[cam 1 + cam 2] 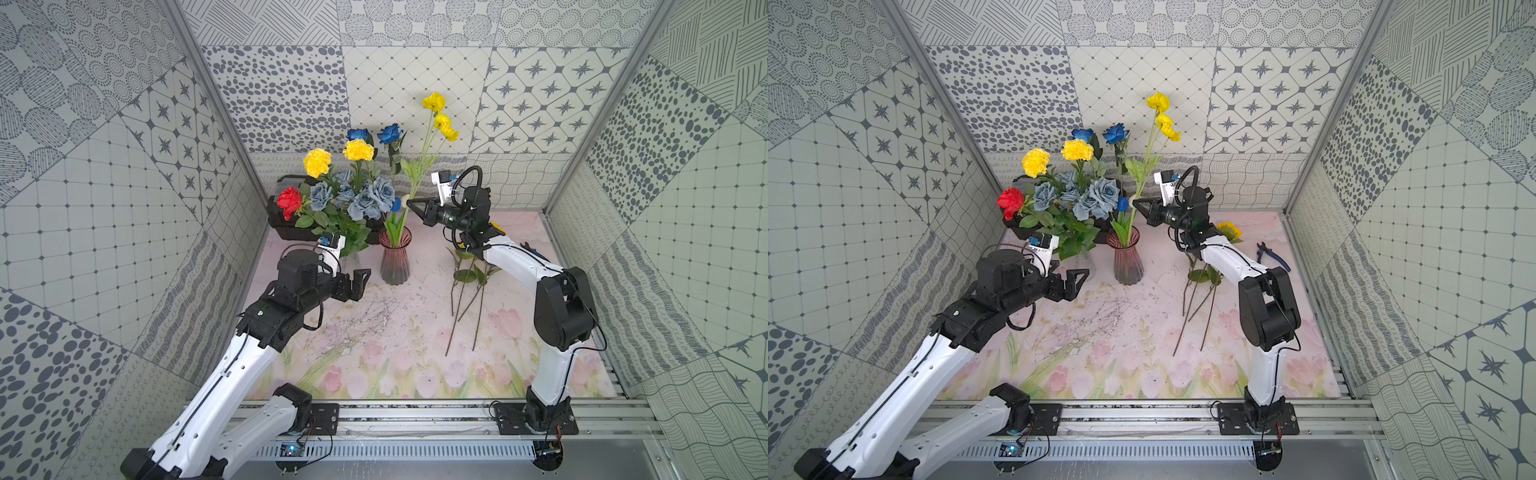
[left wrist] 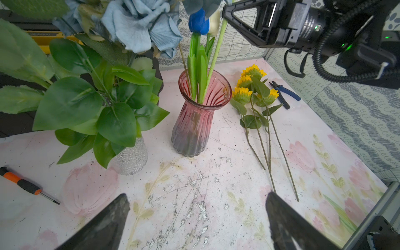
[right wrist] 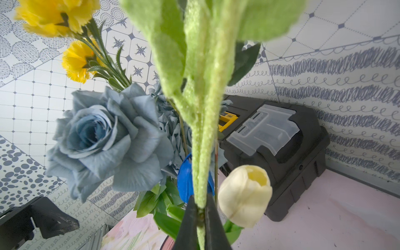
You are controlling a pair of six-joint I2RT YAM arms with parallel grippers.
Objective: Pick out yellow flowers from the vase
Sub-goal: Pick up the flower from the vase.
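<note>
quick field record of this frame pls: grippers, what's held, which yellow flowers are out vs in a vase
right gripper: shut on the tall yellow flower, on its stem just above the pink vase
left gripper: open, empty, beside the pink vase
tall yellow flower: stem end in the pink vase
sunflowers: out, lying on the table
yellow carnations: in the clear vase

Bright, even light; edges bow; the nearest green leaves (image 3: 164, 54) blur.

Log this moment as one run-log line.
right tool: shut on tall yellow flower, standing in pink vase | left tool: open, empty | sunflowers: lying on table
</note>
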